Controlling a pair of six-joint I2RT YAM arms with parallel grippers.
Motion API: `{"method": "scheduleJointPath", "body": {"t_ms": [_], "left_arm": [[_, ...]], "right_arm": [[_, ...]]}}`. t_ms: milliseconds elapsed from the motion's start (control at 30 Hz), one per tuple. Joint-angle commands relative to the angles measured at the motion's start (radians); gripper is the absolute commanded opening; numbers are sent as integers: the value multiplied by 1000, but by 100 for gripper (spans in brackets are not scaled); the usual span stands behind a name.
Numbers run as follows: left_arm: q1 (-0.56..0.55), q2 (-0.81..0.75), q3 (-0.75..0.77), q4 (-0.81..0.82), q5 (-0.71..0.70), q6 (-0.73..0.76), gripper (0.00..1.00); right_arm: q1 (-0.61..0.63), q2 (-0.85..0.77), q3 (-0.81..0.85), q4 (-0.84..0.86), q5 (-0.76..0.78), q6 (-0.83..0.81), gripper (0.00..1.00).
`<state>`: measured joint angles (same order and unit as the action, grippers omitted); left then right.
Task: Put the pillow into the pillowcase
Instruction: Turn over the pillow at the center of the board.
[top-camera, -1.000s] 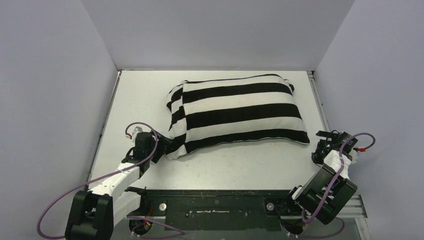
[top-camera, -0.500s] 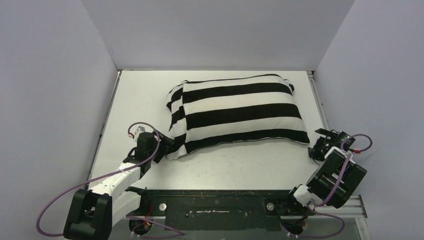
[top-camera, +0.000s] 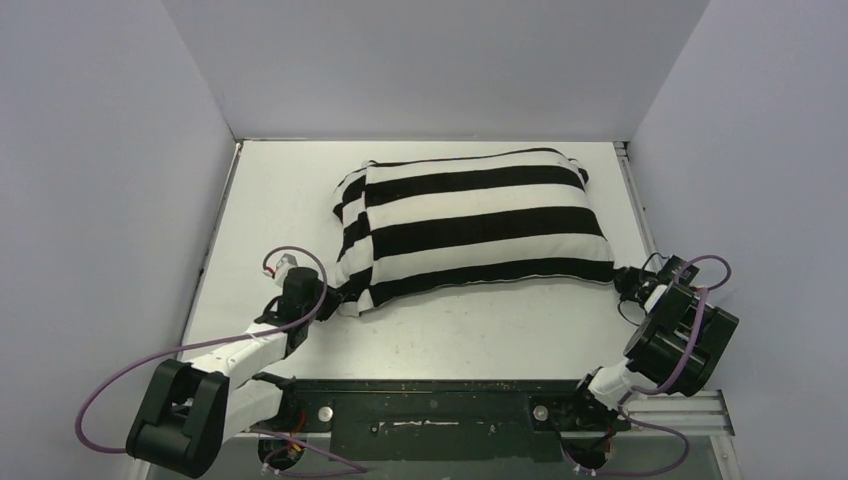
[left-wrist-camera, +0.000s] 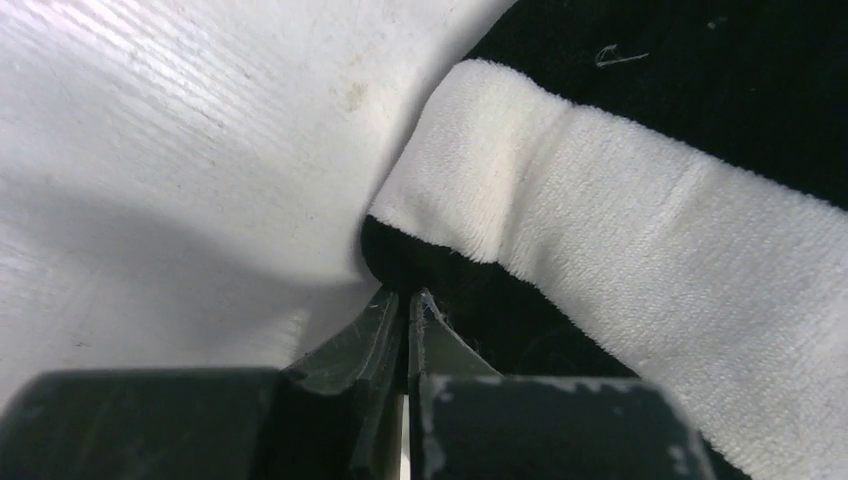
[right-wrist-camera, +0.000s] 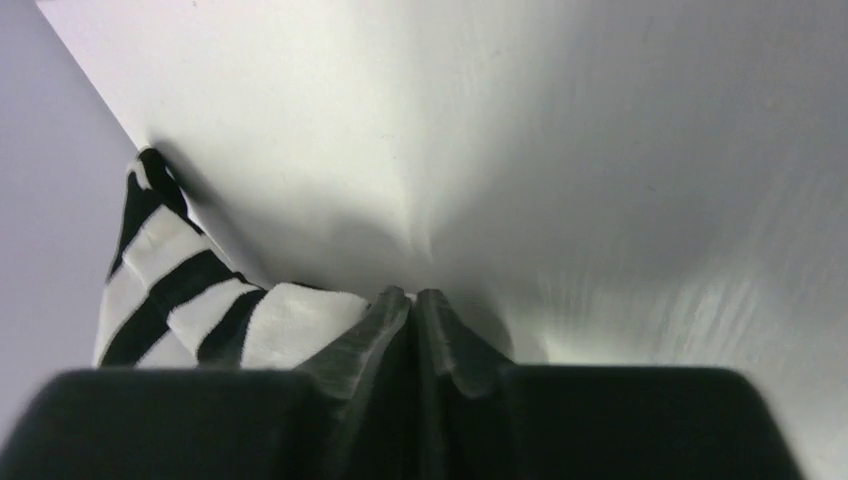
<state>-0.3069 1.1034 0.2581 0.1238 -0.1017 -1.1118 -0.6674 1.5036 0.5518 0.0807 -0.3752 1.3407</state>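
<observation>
The black-and-white striped pillowcase (top-camera: 480, 225) lies plump and full across the back middle of the white table (top-camera: 270, 200). The pillow is hidden from every view. My left gripper (top-camera: 335, 299) is at the pillowcase's near left corner. In the left wrist view its jaws (left-wrist-camera: 405, 297) are pressed together on the black edge of the pillowcase (left-wrist-camera: 620, 220). My right gripper (top-camera: 622, 281) is at the near right corner. Its jaws (right-wrist-camera: 413, 295) are closed, with a white tip of the pillowcase (right-wrist-camera: 290, 325) pinched at them.
Grey walls close in the table on the left (top-camera: 110, 200), back and right (top-camera: 740, 180); the right arm sits close to the right wall. A black mounting rail (top-camera: 430, 405) runs along the near edge between the arm bases.
Both grippers went from open to shut. The right gripper moved left onto the pillowcase's near right corner, and the left gripper edged right onto the near left corner.
</observation>
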Motion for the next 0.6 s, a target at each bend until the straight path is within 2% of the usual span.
{"method": "scheduleJointPath", "body": {"t_ms": [0, 200, 367, 467, 567], "left_arm": [[0, -73, 77, 27, -105, 39, 0], [3, -213, 297, -115, -317, 229, 0], [3, -244, 494, -181, -329, 334, 0], [2, -250, 615, -220, -331, 387, 0], [-2, -248, 750, -259, -366, 480, 0]], "right_arm": [[2, -64, 65, -40, 45, -68, 0], [1, -254, 186, -254, 141, -152, 0], [42, -449, 313, -400, 259, -200, 0], [47, -491, 421, -488, 268, -221, 0], [47, -504, 604, -605, 288, -249, 0]]}}
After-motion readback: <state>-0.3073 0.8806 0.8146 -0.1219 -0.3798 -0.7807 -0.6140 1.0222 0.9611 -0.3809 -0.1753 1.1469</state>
